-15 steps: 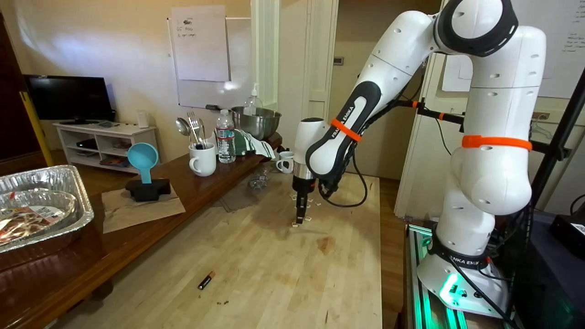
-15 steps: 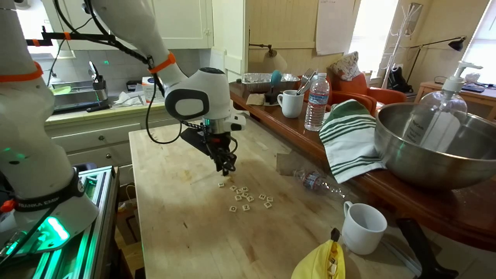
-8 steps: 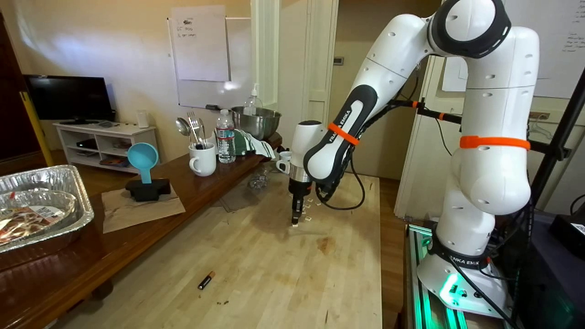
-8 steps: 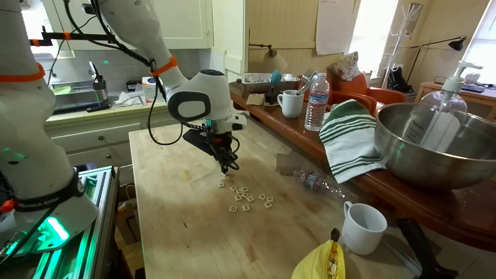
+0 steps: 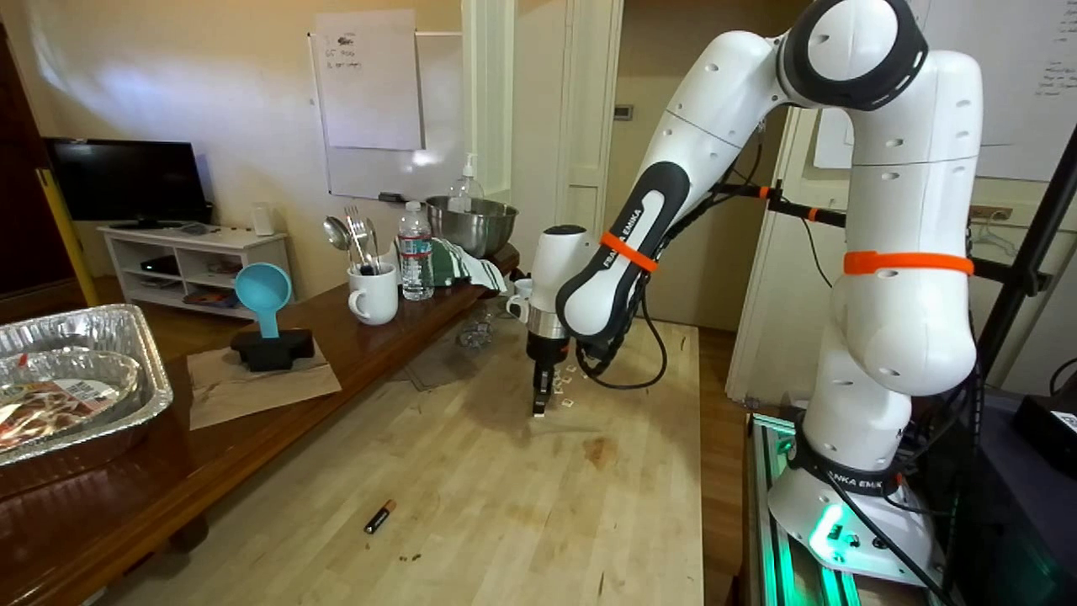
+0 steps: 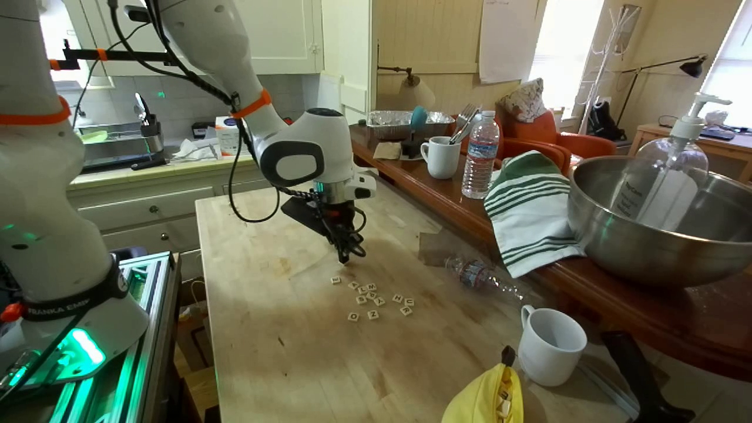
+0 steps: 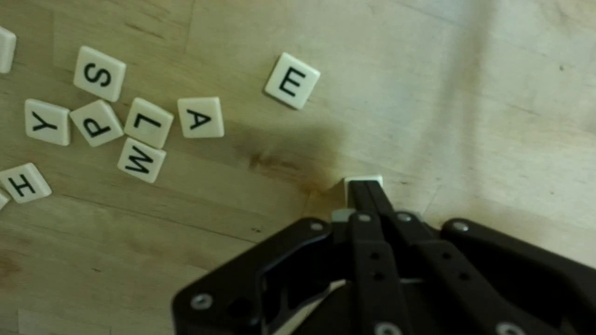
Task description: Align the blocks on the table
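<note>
Shifted slightly over the last second: gripper (image 7: 366, 183), toward the long edge of the tabletop (image 5: 505, 530) along the brown bar (image 5: 358, 352). The covered block (image 7: 364, 177) at its tips seemed to go with it; E block (image 7: 292, 81) and other blocks (image 7: 149, 122) hadn't moved that I could see.

Gripper fingers were pressed fully together, nothing between them. Tips overlapped the covered block from above; looked like contact, couldn't confirm pressure.

Step as I read it: press and slide one block, not pick it. Doing it well meant light down-force, enough to drag but not tip a thin piece, wrist heading fixed, slow straight travel square to a tabletop edge. Off-centre tips could have spun it; only its far strip showed, so I couldn't judge centring. Release wanted a straight lift.

Where: covered block sat about midway between the bar-side edge and the long edge facing the robot base (image 5: 854, 530); E block near it, nearer that base edge. Rest loosely scattered, no row yet.

Orientation: blocks looked roughly square, no real long axis, so edges and letters had to serve. Covered block's far edge ran close to parallel with the A block (image 7: 200, 117); its letter was hidden. E block was clearly twisted off that, letter leaning clockwise in the wrist view.
</note>
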You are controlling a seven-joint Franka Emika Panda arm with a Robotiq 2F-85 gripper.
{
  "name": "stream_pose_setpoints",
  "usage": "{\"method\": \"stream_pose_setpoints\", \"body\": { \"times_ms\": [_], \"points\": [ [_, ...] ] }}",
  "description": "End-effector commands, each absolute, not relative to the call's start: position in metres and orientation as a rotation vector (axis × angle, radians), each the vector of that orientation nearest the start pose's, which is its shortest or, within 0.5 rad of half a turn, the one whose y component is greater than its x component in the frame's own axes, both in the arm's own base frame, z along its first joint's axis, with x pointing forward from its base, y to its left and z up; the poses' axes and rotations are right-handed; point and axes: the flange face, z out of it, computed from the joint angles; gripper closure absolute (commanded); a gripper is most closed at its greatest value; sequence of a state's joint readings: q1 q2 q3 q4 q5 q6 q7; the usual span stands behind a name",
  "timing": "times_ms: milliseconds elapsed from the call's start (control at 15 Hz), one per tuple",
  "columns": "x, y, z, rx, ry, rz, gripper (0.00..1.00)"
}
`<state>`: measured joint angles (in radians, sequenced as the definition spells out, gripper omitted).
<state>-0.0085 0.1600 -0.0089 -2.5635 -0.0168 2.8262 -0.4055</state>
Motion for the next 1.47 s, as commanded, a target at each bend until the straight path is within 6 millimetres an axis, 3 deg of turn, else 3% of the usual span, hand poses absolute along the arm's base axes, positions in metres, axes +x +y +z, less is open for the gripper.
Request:
{"method": "stream_pose_setpoints", "body": {
  "times_ms": [0, 733, 1400],
  "points": [
    [0.47, -0.002, 0.204, -3.095, -0.533, -0.162, 1.0],
    [0.459, -0.012, 0.234, -3.115, -0.616, -0.21, 1.0],
    [0.433, -0.037, 0.218, -2.995, -1.37, -0.049, 1.0]
  ]
}}
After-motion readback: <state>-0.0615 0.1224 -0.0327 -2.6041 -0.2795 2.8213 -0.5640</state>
